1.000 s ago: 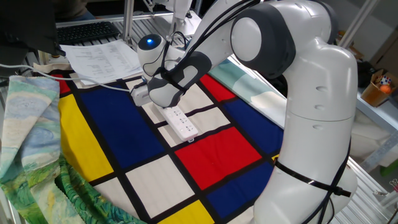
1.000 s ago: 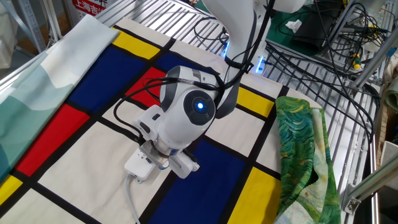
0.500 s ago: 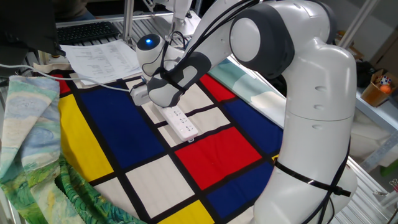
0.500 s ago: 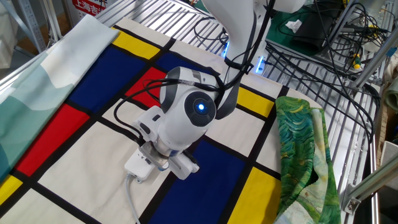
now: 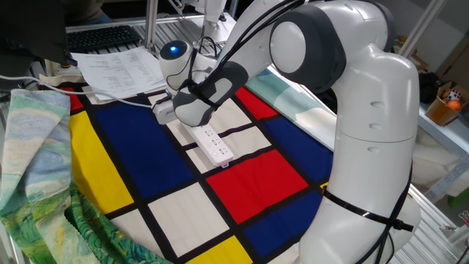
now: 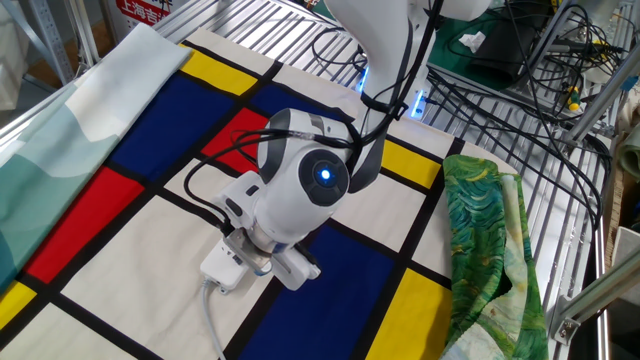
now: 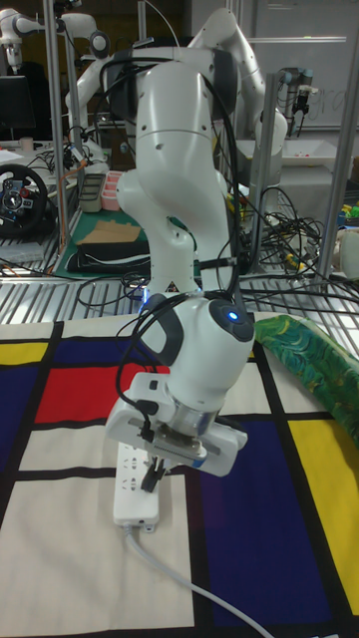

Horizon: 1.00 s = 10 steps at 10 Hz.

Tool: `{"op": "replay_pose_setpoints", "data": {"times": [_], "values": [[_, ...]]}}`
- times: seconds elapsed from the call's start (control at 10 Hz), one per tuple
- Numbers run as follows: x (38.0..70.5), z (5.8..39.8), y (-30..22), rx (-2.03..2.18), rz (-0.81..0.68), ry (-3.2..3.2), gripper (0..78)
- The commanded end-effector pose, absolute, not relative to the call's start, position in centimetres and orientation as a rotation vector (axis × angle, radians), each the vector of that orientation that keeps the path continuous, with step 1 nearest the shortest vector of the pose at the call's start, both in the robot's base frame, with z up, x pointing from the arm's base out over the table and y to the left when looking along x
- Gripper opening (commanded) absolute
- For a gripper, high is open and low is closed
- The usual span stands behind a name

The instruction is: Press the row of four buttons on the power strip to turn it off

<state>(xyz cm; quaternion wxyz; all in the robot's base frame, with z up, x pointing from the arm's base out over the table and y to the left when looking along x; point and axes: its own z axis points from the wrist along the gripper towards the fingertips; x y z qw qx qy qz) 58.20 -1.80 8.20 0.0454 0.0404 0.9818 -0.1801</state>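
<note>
The power strip (image 5: 213, 144) is a long white bar lying on the colour-block cloth (image 5: 117, 161). Its cable end shows in the other fixed view as power strip (image 6: 221, 269) and in the tall view as power strip (image 7: 134, 485). Small dark marks run along its top; I cannot pick out the four buttons one by one. My gripper (image 7: 153, 473) points down onto the strip's cable end, dark fingertips at or just above its top face. The wrist (image 6: 305, 185) hides the fingers in both fixed views. Whether they are open or shut does not show.
The strip's white cable (image 7: 189, 588) trails off over the cloth. Printed papers (image 5: 117, 67) and a keyboard (image 5: 102, 35) lie behind. Green patterned fabric (image 6: 490, 250) is bunched beside the cloth, a pale teal sheet (image 6: 60, 150) on another side. Cables (image 6: 520, 95) cover the wire shelf.
</note>
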Motion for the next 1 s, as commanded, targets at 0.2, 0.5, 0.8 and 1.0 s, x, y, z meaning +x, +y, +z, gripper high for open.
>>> {"op": "replay_pose_setpoints", "data": {"times": [0.2, 0.5, 0.8, 1.0], "values": [[55.5, 4.1, -1.6, 0.121, -0.599, 3.033, 0.0], [55.3, 4.4, -1.7, 0.118, -0.593, 3.038, 0.0], [55.1, 5.1, -1.9, 0.11, -0.593, 3.046, 0.0], [55.0, 5.7, -2.1, 0.111, -0.591, 3.047, 0.0]]}}
